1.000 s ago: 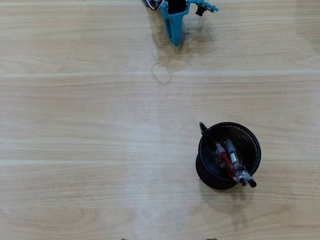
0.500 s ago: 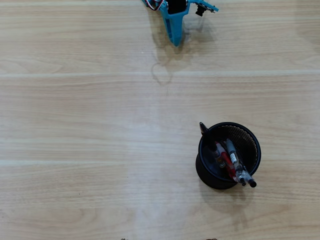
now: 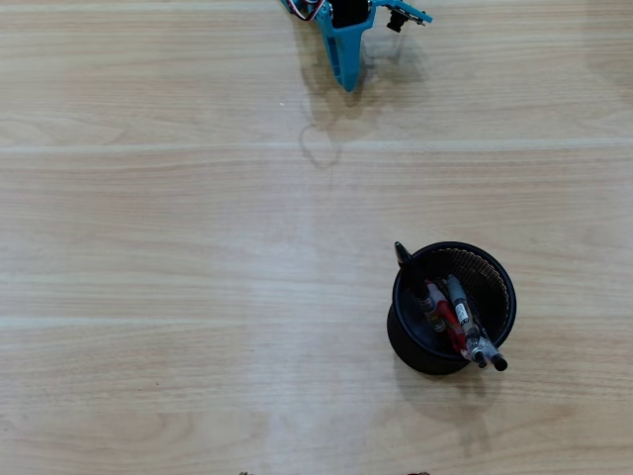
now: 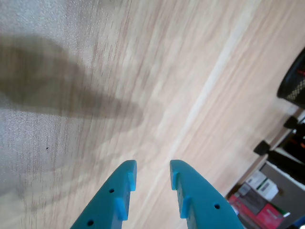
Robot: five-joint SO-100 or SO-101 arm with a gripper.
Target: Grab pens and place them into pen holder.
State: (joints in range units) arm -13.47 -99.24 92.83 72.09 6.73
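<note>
Leaning in the pen holder [image 3: 453, 307] near the bench [image 3: 148, 247] edge, the pens [image 3: 457, 319] could tip it if bumped, while the empty pincer [image 4: 150, 174] sits slightly apart far away

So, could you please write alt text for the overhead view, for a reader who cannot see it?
A black mesh pen holder stands on a light wooden table, lower right, with several pens leaning inside, one of them red. The blue end effector sits at the top edge, far from the holder, gripping nothing.
</note>
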